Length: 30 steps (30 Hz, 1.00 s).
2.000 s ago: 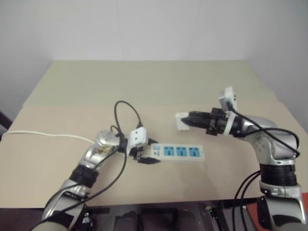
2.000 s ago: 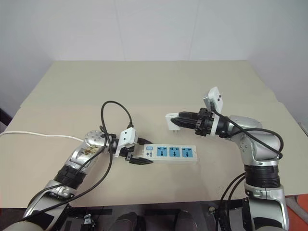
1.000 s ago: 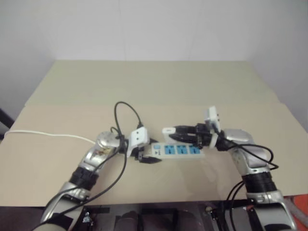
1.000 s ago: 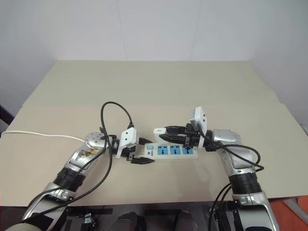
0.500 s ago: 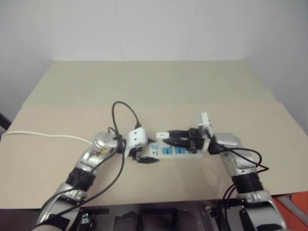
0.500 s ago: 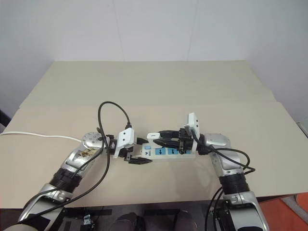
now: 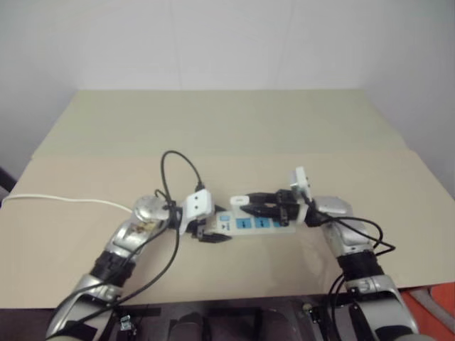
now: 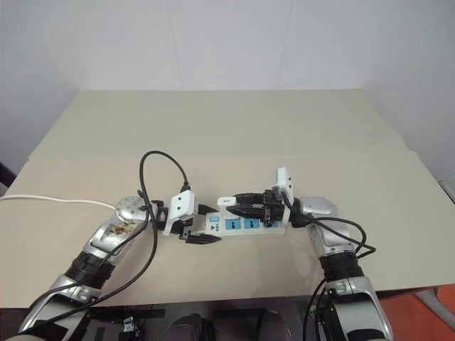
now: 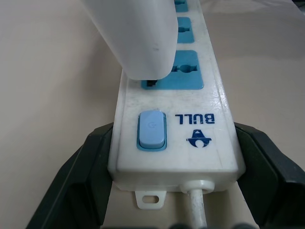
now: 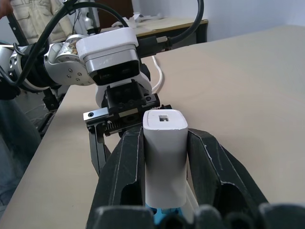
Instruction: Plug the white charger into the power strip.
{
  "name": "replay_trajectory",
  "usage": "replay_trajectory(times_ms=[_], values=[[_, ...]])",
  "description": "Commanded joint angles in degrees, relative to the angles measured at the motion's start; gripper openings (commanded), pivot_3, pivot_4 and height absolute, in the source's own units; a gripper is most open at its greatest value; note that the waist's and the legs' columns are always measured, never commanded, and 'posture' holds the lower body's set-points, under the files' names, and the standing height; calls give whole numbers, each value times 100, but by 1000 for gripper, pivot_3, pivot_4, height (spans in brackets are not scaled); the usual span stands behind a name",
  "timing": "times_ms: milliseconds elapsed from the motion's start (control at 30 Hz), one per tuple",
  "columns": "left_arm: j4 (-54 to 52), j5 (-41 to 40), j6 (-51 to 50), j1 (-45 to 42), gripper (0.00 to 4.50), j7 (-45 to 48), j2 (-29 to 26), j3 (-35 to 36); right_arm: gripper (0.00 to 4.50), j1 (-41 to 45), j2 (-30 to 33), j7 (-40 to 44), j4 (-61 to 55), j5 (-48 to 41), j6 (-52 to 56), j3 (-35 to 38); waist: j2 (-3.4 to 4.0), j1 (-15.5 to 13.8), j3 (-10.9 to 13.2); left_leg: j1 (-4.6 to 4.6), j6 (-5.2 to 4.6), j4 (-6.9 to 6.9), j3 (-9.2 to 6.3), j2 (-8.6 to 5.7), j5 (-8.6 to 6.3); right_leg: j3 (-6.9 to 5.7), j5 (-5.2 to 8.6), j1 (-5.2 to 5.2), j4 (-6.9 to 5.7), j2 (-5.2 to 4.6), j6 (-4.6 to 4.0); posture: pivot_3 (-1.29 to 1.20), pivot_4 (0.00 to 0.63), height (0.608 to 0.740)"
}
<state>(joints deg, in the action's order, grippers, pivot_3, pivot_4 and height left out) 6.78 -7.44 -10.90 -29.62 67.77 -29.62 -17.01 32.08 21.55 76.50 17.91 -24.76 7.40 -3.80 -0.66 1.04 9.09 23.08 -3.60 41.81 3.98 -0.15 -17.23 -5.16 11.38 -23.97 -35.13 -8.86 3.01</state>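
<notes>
So the power strip (image 8: pixel 245 224) is the thing to orient by here, lying flat on the beige counter (image 8: pixel 234 135) with its long side running left to right. Way off to its left, a thin white cord (image 8: pixel 50 200) trails across the counter toward the edge. Coming in closer, the left claw (image 8: pixel 200 232) is clamped shut on the strip's switch end, one black finger (image 9: pixel 76 181) on each long side of it; the wrist view shows the blue switch (image 9: pixel 151 129) and the cord exit sitting right between them. Just past the switch is the first blue socket (image 9: pixel 185 70), and the white charger (image 10: pixel 165 152) is right above that spot, tilted, its bottom end at the socket's edge. Can't tell if the prongs are actually in. The right claw (image 8: pixel 231 205) reaches over the strip from its right end and is closed on the charger, squeezing its two sides. The other two sockets sit under that arm.
</notes>
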Motion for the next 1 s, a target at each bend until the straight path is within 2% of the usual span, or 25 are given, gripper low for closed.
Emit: replay_trajectory(times_ms=[33,367,1000], values=[[-9,118,-141,114,3258,19,-193,-41,1104,166,-59,100,35,13,-232,8,0,2,0,0,0,0,0,0,0,0,0,0,0,0,0,0,150,740],[-109,78,-202,154,3258,-8,-274,-38,1104,270,-154,213,432,137,-510,24,1,10,0,-3,1,-1,1,0,1,2,0,0,-1,1,0,0,150,740],[-122,59,-213,144,3258,-25,-311,-62,1104,487,210,724,1205,485,-1080,8,1,10,0,-12,2,-3,4,1,1,8,0,5,-2,2,-1,0,150,740]])
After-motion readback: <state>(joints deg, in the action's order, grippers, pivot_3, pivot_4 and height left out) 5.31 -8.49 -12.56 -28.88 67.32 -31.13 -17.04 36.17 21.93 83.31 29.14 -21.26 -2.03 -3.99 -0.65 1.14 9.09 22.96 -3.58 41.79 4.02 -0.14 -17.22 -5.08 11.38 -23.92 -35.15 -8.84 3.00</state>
